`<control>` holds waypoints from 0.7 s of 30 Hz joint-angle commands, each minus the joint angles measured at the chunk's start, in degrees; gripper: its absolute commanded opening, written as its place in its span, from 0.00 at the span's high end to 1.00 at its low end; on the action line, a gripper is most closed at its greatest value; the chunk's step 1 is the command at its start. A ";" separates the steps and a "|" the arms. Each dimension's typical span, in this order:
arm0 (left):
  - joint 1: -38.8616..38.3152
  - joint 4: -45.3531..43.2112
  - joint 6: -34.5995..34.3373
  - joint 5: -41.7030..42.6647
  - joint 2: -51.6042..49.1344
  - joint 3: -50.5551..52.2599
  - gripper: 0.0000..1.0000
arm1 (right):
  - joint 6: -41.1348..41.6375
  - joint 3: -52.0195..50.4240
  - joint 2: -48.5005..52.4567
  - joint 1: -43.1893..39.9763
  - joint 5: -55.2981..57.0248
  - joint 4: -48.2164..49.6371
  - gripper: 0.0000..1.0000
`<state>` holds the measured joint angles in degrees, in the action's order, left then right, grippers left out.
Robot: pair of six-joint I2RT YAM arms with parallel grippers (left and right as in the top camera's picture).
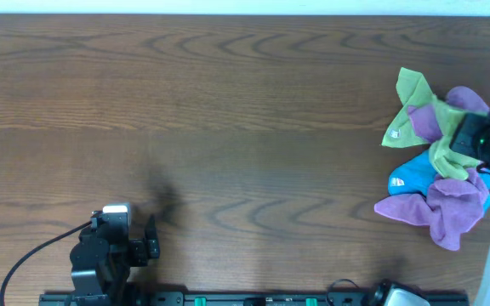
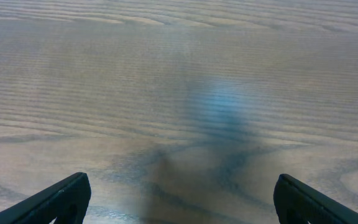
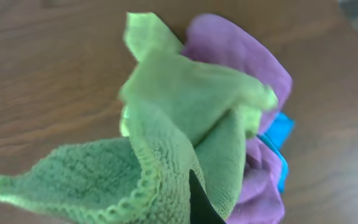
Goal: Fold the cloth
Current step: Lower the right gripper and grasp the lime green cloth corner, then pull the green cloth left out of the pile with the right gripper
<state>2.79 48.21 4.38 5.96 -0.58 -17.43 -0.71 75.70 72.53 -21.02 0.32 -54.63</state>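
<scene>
My right claw (image 3: pixel 199 202) pinched tight on a bunched fold of the lime-green cloth (image 3: pixel 179 106), cloth raised over a heap of purple cloths (image 1: pixel 436 208) and 1 blue cloth (image 1: pixel 408 178) near the table's (image 1: pixel 228 102) right edge, my left claw (image 2: pixel 182 205) spread wide, well apart

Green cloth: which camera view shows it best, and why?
Right wrist: the cloth is large in the frame, its looped texture and stitched edge clear. Overhead shows the cloth small, bunched among purple cloths and a blue cloth. Left wrist shows only table.
</scene>
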 commanded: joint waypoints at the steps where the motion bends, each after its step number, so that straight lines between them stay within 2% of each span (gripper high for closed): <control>1: -0.31 0.02 0.35 -0.42 0.33 0.13 0.05 | -1.55 1.77 -0.76 3.87 -1.44 0.98 0.99; 7: -0.31 0.02 0.35 -0.42 0.33 0.13 0.05 | -1.46 5.90 -0.63 13.79 -1.40 3.04 0.99; 21: -0.31 0.02 0.35 -0.42 0.33 0.13 0.05 | -0.90 5.97 2.10 28.74 -3.82 3.89 0.99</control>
<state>2.79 48.21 4.38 5.98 -0.58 -17.43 -1.17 80.62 74.70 4.73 -1.74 -51.03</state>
